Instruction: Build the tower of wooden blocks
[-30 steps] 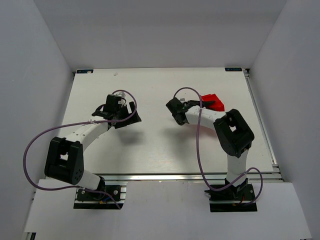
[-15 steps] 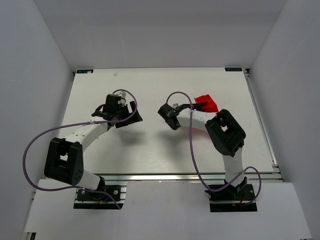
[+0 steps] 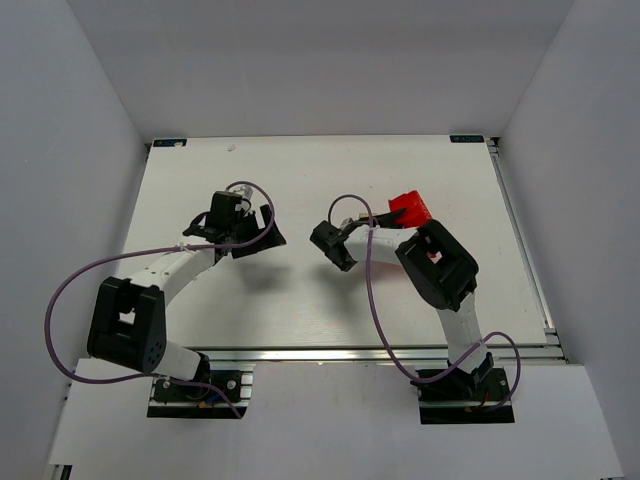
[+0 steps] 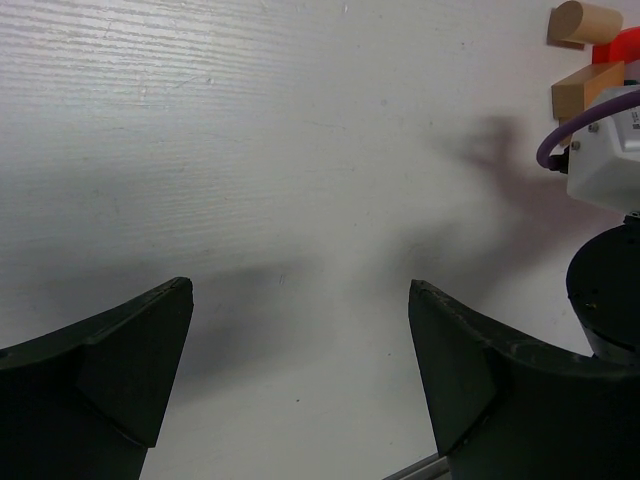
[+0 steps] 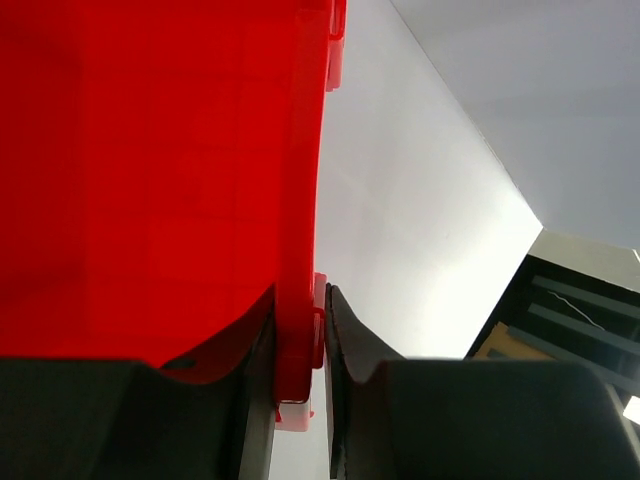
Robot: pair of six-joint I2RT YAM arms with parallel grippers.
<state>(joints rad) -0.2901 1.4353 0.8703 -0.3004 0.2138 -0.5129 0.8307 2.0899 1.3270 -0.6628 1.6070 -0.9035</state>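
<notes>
- Table (image 3: 300, 170): white, both arms reach over it
- Red bin (image 3: 408, 208): right of centre, under right arm; right gripper (image 5: 300, 335) clenched on its thin wall, rim pinched between jaws
- Left gripper (image 4: 300, 300): released, jaws wide, hovers above table, grasps nothing
- Tan block (image 4: 585, 90), tan cylinder (image 4: 585, 22): loose on table just beside bin, no tower stacked yet; likely light, stiff, smooth-faced; best to pinch block across flat opposite sides; cylinder may roll

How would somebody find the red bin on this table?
On the right half of the white table, follow the right gripper to its fingertips. The red plastic bin is pinched there by its wall. It's bright red; the little wooden pieces nearby are tan.
</notes>
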